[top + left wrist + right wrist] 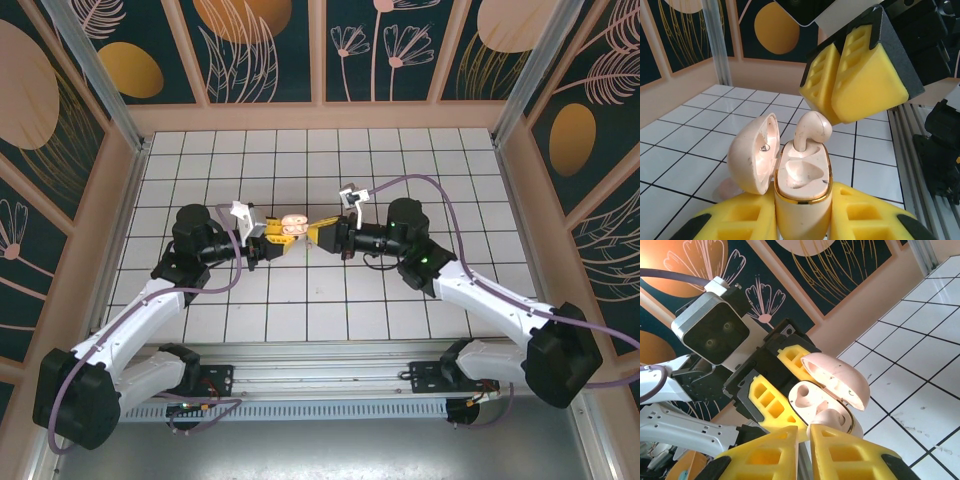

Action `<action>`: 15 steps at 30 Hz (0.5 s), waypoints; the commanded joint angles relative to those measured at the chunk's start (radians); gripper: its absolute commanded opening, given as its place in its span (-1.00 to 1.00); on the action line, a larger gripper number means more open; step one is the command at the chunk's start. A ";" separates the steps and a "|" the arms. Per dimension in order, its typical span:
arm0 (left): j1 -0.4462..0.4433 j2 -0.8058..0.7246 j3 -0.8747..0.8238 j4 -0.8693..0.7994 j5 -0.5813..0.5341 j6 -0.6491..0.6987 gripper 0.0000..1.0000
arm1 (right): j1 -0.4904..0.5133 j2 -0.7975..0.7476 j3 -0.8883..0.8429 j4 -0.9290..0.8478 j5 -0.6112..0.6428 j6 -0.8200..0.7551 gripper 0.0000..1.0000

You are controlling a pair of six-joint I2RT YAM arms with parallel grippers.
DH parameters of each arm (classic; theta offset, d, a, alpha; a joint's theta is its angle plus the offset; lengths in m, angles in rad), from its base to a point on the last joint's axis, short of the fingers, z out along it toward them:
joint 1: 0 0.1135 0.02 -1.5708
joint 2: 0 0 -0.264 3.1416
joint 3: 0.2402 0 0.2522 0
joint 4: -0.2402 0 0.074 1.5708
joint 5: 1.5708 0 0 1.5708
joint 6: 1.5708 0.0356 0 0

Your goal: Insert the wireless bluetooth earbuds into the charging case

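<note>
**Left jaws.** The left jaws are closing firmly on the charging case [293, 228], with one yellow foam pad [735, 220] on each side of the lower shell. The left wrist view is showing no gap between the pads and the shell. The case is being held above the tiled surface [330, 320], near its middle, between the two arms.

**Charging case.** The case [802, 175] is standing open. Its lid [752, 155] is hinging out to the left in the left wrist view, with its pale inner face turned toward the shell. A gold rim [802, 198] is running around the shell's mouth. In the right wrist view the lid [840, 377] is tilting up and to the right over the shell [810, 395].

**Earbud.** One earbud [812, 127] is standing upright in the far socket, with its stem down in the socket and its rounded head projecting above the rim. It is not sitting flush. The near socket [802, 175] is showing its bare pale lining.

**Right jaws.** The right jaws are nearly closed, with a narrow gap between the pads, and are holding nothing. They are hanging just above and beside the earbud's head, which is showing clear of them in the left wrist view. In the right wrist view the nearly closed pads [765, 455] are pointing at the open shell from close by.
</note>
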 commanded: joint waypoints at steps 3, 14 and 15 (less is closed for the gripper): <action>-0.003 -0.016 0.017 0.033 0.033 0.010 -0.52 | 0.027 0.027 0.044 0.030 -0.031 0.001 -0.71; -0.003 -0.013 0.017 0.028 0.032 0.013 -0.52 | 0.031 0.029 0.056 0.022 -0.015 -0.011 -0.70; -0.004 -0.013 0.017 0.029 0.032 0.014 -0.52 | 0.032 0.027 0.058 0.023 -0.015 -0.011 -0.70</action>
